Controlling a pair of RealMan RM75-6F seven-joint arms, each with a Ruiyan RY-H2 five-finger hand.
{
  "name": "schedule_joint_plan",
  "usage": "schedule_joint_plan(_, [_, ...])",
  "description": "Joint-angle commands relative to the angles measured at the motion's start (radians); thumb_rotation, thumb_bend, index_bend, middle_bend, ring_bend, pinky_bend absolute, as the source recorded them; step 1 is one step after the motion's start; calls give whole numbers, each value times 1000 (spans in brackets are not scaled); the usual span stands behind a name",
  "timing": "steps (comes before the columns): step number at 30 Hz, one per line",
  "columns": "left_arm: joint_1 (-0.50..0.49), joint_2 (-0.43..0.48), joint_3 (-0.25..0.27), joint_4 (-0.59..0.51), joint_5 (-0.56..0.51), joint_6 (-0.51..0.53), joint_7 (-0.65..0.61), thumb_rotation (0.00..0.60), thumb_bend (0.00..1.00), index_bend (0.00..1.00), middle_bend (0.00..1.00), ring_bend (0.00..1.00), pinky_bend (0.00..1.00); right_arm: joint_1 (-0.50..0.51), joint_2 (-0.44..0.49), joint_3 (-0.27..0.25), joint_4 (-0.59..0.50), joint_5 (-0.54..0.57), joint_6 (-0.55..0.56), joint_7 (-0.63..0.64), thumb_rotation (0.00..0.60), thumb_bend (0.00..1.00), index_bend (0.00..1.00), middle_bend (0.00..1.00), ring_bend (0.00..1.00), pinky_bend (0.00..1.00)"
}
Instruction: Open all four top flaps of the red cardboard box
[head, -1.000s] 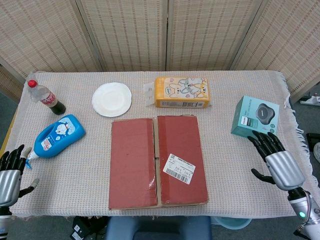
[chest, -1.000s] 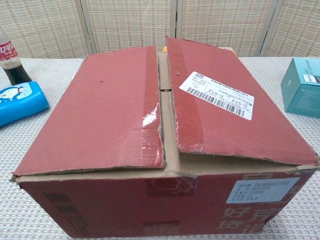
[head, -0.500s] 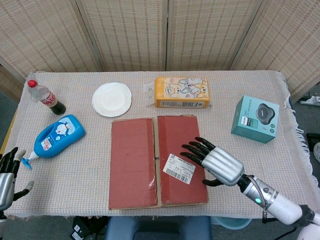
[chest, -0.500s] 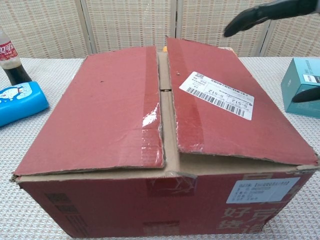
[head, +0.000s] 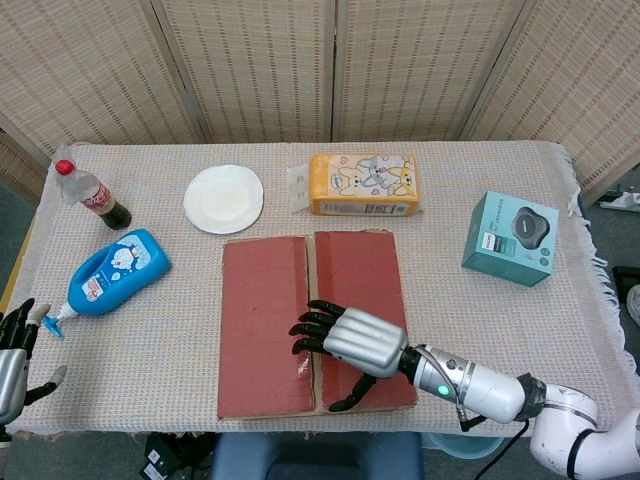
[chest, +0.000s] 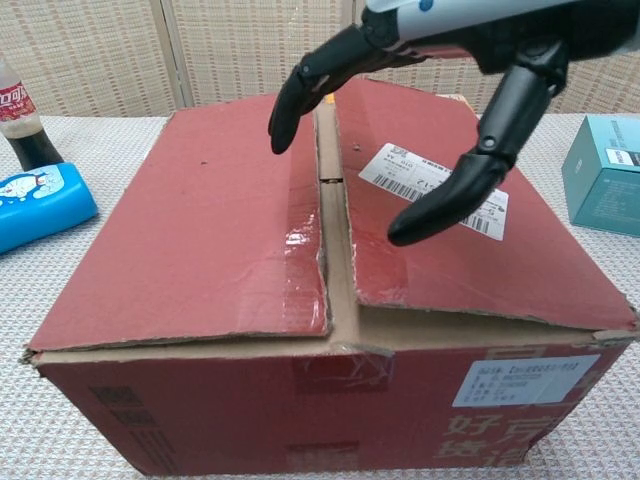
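Observation:
The red cardboard box (head: 265, 320) (chest: 220, 230) stands at the table's near middle with both top flaps lying down; the right flap (chest: 440, 210) carries a white barcode label (chest: 470, 205) and sits slightly raised. My right hand (head: 350, 340) (chest: 420, 60) hovers over the seam between the flaps, fingers spread and holding nothing, fingertips (head: 300, 330) reaching over the left flap. My left hand (head: 12, 345) hangs off the table's front left corner, fingers apart and empty.
A blue bottle (head: 110, 272) and a cola bottle (head: 90, 195) lie left of the box. A white plate (head: 224, 198) and a yellow tissue pack (head: 363, 184) sit behind it. A teal box (head: 512, 238) stands at the right.
My right hand has swept left from beside the teal box across the right flap to above the seam. My left hand has stayed at the corner.

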Motion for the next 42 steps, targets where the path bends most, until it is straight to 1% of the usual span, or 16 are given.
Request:
schedule_joint_plan(1, [-1, 0, 0, -2, -2, -4, 1, 600, 290, 116, 55, 100, 0, 32, -18, 10, 0, 36, -38, -33, 359, 116, 261, 206, 110, 0])
schedule_joint_plan(5, [0, 2, 0, -2, -3, -3, -2, 600, 289, 117, 55, 100, 0, 70, -34, 12, -2, 88, -84, -91, 358, 115, 286, 235, 117, 0])
schedule_joint_plan(10, [5, 5, 1, 0, -8, -3, -7, 600, 289, 118, 55, 100, 0, 82, -36, -1, -6, 139, -96, -170, 357, 115, 352, 302, 146, 0])
schedule_joint_plan(17, [4, 6, -2, 0, -6, -4, -10, 600, 289, 119, 55, 100, 0, 76, -34, -20, -22, 197, -67, -265, 356, 116, 437, 414, 222, 0])
schedule_joint_plan(22, [1, 8, -9, 2, -13, -6, -12, 600, 288, 121, 55, 100, 0, 52, -16, -28, -45, 199, -20, -280, 357, 116, 472, 466, 276, 0])
schedule_joint_plan(29, [-6, 16, -16, -2, -13, -9, -10, 600, 288, 128, 55, 100, 0, 9, 32, -35, -76, 150, 45, -244, 354, 116, 495, 498, 331, 0])
schedule_joint_plan(37, [-26, 38, -34, -17, -5, -15, -8, 600, 288, 135, 57, 102, 0, -103, 164, -60, -111, 14, 202, -135, 356, 115, 504, 501, 350, 0])
schedule_joint_plan(42, [-53, 57, -46, -25, 16, -32, -17, 600, 288, 146, 68, 117, 0, -182, 247, -88, -125, -73, 308, -68, 354, 116, 525, 509, 348, 0])
